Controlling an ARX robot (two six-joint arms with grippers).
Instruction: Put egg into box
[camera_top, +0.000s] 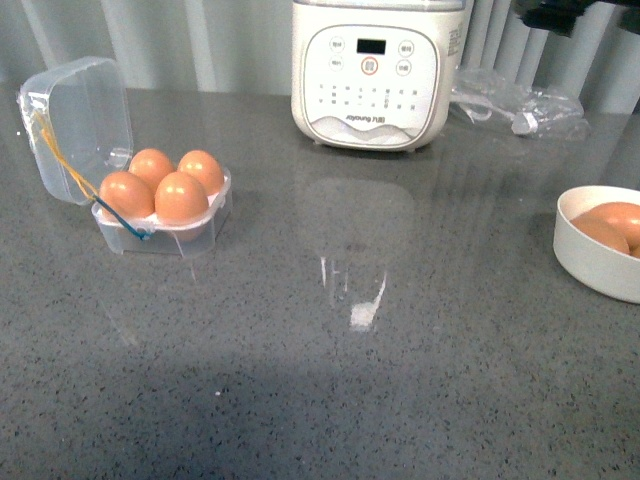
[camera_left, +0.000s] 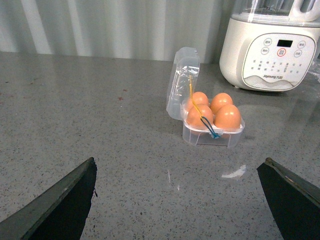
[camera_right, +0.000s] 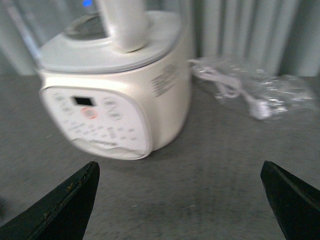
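Note:
The clear box stands at the table's left with its lid swung up and open. Several orange-brown eggs fill its slots, two eggs at the front; they all look alike. In the left wrist view the box with an egg lies well ahead of my left gripper, which is open and holds nothing. My right gripper is open too, hovering over bare table in front of the white appliance. Neither gripper's fingers show in the front view.
A white bowl at the right edge holds more brown eggs. A white cooker-like appliance stands at the back centre, a clear bag with a white cord beside it. A dark arm part shows top right.

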